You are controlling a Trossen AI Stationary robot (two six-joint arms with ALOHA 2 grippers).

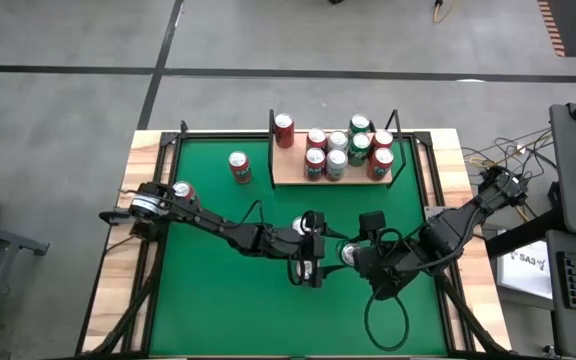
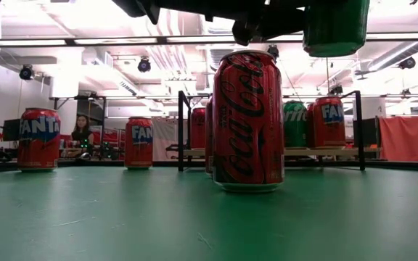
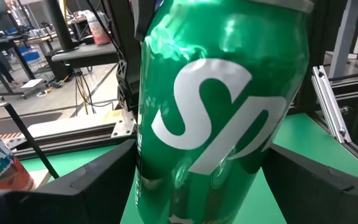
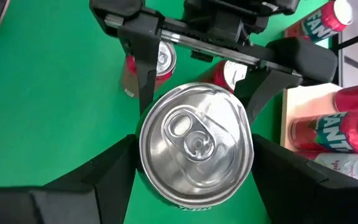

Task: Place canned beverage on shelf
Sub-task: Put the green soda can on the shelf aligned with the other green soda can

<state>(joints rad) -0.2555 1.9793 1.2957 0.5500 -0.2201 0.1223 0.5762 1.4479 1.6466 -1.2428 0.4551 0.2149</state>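
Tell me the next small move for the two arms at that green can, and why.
Probably close the left gripper on the can. Only the right gripper clamps the green can, lifted off the table, and the left one is still open around it. The shelf has a bare patch near its left end, likely within the left arm's reach.

high: you look straight down on the green felt tabletop (image 1: 218, 190) | low: you sit at felt level, facing 12 o'clock | wrists: pressed close, sharing the green aluminium soda can (image 3: 222, 112) with low
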